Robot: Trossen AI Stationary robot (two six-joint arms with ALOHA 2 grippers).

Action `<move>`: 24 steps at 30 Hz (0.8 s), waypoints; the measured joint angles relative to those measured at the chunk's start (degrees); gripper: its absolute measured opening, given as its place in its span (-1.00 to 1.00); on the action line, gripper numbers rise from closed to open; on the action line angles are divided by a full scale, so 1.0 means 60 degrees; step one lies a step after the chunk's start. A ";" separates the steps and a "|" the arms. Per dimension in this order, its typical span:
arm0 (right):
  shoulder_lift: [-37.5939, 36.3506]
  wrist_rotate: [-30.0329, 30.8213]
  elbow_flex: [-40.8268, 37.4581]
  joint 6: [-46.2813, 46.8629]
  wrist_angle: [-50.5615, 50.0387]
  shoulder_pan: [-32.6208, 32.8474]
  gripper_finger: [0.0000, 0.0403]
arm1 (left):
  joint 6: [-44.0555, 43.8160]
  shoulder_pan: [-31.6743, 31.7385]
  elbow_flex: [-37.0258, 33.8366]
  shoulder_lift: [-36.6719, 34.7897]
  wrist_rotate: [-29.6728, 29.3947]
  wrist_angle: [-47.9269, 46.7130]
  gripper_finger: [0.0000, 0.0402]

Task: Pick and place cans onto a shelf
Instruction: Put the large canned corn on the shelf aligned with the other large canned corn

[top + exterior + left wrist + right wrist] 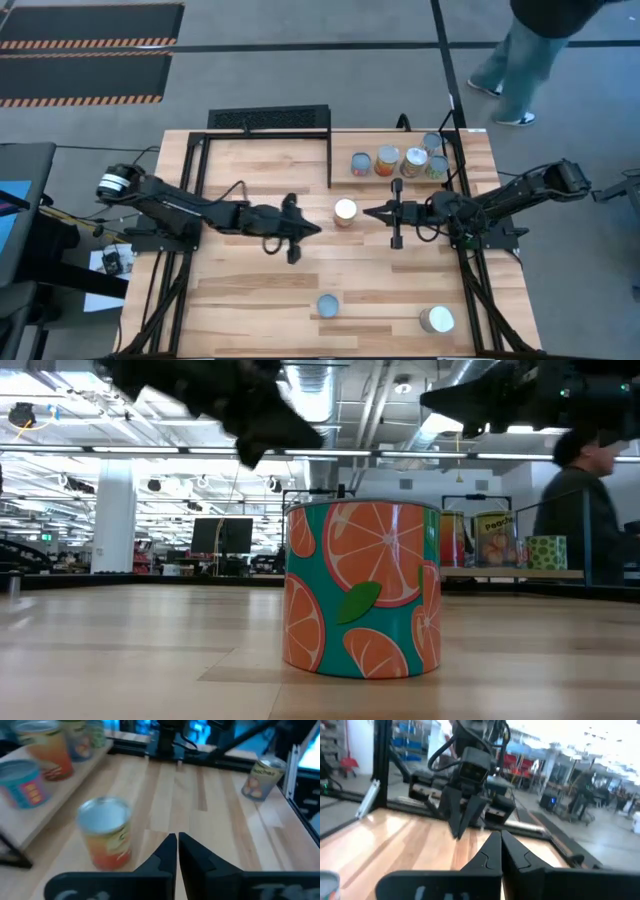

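Observation:
A can with a pale top and orange label stands upright on the table's middle, between my two grippers; it also shows in the left wrist view. My left gripper is shut and empty, just left of it and a little nearer. My right gripper is shut and empty, just right of it. Several cans stand on a low wooden shelf at the far right. An orange-patterned can stands close to the low camera. Both grippers hang above the table in the low view.
A pale-blue-topped can and a silvery-topped can stand near the table's front edge. A black frame stands at the far edge. Black rails run along both table sides. A person walks beyond the far right corner.

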 joint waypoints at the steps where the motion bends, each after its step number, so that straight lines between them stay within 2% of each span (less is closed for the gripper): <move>1: 0.0016 0.0049 0.0120 0.0028 -0.0295 0.0000 -0.96 | -0.0025 0.0035 -0.0464 -0.0162 -0.0051 0.0554 -0.97; 6: 0.0011 0.0868 0.1027 0.0597 -0.2605 0.0008 -0.96 | -0.0034 0.0337 -0.2490 -0.0707 -0.0071 0.3029 -0.97; 11: 0.0243 0.1523 0.2261 0.1616 -0.5789 0.0171 -0.96 | -0.0054 0.0887 -0.3682 -0.0770 -0.0070 0.4657 -0.97; 14: 0.0625 0.1622 0.2985 0.2413 -0.7710 0.0161 -0.93 | -0.0050 0.1270 -0.3991 -0.0770 0.0100 0.4885 -0.97; 18: 0.1476 0.1752 0.4011 0.3062 -0.9488 0.0110 -0.83 | 0.0213 0.1688 -0.4038 -0.0770 0.0106 0.4890 -0.97; 24: 0.3050 0.1728 0.5383 0.3560 -1.0601 0.0018 -0.59 | 0.0401 0.2083 -0.4038 -0.0770 0.0099 0.4825 -0.97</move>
